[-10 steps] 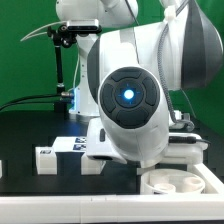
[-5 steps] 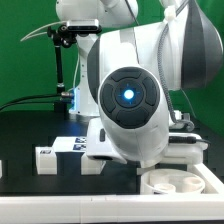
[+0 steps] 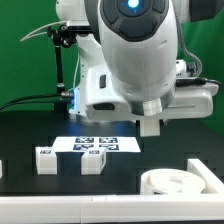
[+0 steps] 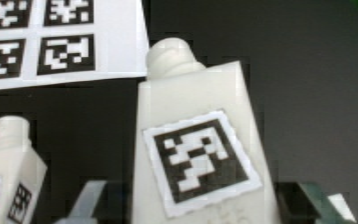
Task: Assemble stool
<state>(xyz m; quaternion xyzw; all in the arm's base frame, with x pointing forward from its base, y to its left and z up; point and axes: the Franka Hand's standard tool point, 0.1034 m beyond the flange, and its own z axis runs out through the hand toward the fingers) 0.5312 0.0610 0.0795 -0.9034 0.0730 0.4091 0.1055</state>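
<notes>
- White plastic, smooth and matt, is seen nearest in the exterior view. The seat disc (image 3: pixel 185 182) is laid flat on the black table (image 3: pixel 30 125) at that view's lower right and is partly cut by the frame. It is round, and a shallow hollow with rounded moulded recesses is enclosed by its raised rim.
- Further back, toward the exterior view's left, a first loose leg (image 3: pixel 45 158) and a second loose leg (image 3: pixel 93 160) are stood apart, both small and blocky.
- Just behind the second, the marker board (image 3: pixel 97 144) is laid thin and flat, its tags printed black on white.
- Nearer than it, the gripper (image 3: pixel 150 116) is hung under the bulky white arm (image 3: pixel 140 50), and the held leg (image 3: pixel 150 127) is seen below it, apparently clear of the table.
- Only in the wrist view is the held leg (image 4: pixel 194 110) shown closely. A tapered slab is seen, with a rounded peg at its far end and a square tag on its broad face.
- Grey fingers (image 4: pixel 91 200) are set on either side of it; the gripper (image 4: pixel 197 200) is taken as clamped on the leg, though the contact faces are cut off.
- Past the held leg in that view, a neighbouring leg (image 4: pixel 7 165) and the marker board (image 4: pixel 43 35) are seen; which loose leg this is cannot be told.
- Farthest, a green backdrop (image 3: pixel 25 70) is shown mainly in the exterior view.
</notes>
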